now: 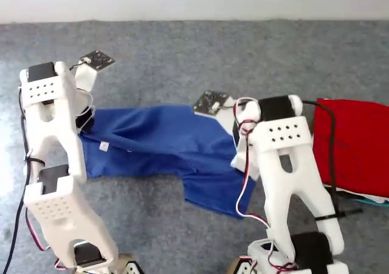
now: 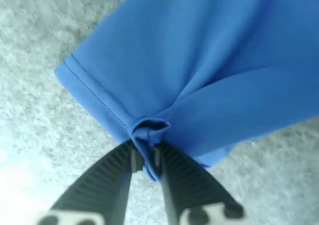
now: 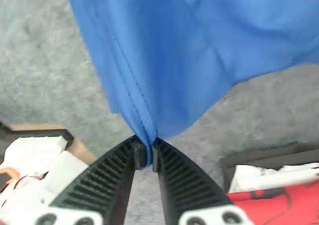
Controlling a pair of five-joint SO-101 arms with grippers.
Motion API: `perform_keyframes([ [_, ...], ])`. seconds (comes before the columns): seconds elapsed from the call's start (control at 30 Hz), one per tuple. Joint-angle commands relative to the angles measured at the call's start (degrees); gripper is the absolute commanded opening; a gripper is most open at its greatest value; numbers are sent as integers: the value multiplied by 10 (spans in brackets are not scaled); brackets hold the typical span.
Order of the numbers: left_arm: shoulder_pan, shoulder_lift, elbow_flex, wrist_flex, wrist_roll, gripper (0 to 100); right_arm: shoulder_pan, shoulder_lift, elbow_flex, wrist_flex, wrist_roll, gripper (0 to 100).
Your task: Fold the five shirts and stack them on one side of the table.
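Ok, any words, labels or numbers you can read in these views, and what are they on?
No text is legible in any view.
Print on the small white tag on the blue fabric shirt: too small to read.

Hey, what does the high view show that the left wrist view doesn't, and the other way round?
High view adds: the folded red shirt at one side of the table and both white arms. Left wrist view adds: the left arm's black ribbed jaws shut on a bunched stitched hem. Shared: the blue fabric shirt on the grey table.
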Motion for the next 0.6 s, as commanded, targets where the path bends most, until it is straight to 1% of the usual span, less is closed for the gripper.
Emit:
perform_keyframes([
  [0.0, -3, -3, 18, 5, -6, 16, -2, -24, 10, 18, -7, 12],
  [0.07, -4, -6, 34, 5, -13, 18, -4, -25, 14, 19, -11, 15],
  [0.13, -10, -9, 38, 6, -20, 50, -7, -28, 14, 22, -23, 50],
  [0.27, -28, -29, 15, 25, -19, 104, -3, -31, 14, 25, -42, 213],
  [0.33, -35, -55, 15, 27, -18, 125, -4, -31, 10, 25, -59, 264],
  [0.57, -49, -148, 28, 29, -18, 176, -6, -31, -22, 25, -62, 266],
])
